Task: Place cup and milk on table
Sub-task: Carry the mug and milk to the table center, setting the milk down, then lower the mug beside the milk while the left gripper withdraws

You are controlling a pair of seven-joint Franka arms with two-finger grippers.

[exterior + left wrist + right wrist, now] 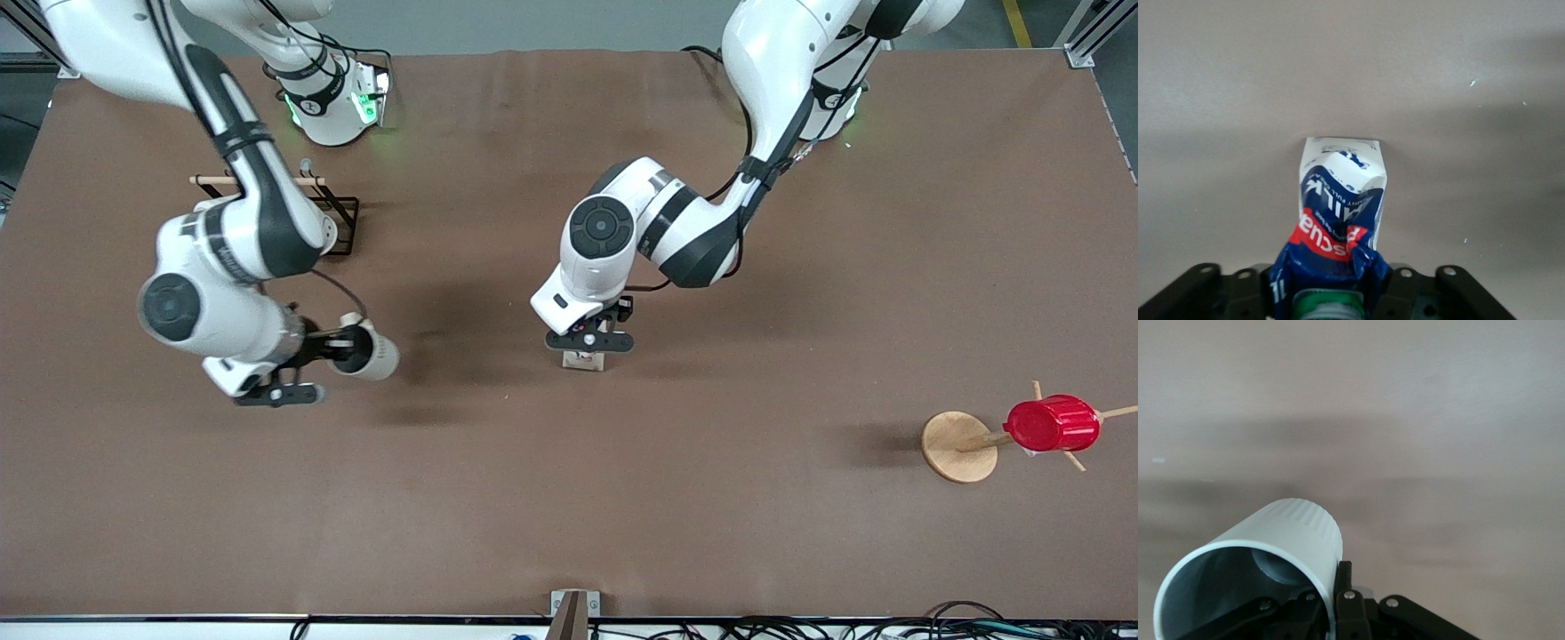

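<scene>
The milk, a blue and white carton with a red label and green cap, is upright in my left gripper, which is opening to let go of its crumpled top. In the front view the left gripper is opening around the milk over the middle of the brown table; I cannot tell if its base touches. My right gripper is shut on the rim of the off-white cup, held upright above the table toward the right arm's end. In the right wrist view the cup shows its grey inside, the right gripper pinching its wall.
A black wire rack with a wooden bar stands near the right arm's base. A wooden mug tree carrying a red ribbed cup stands toward the left arm's end. A small bracket sits at the table's near edge.
</scene>
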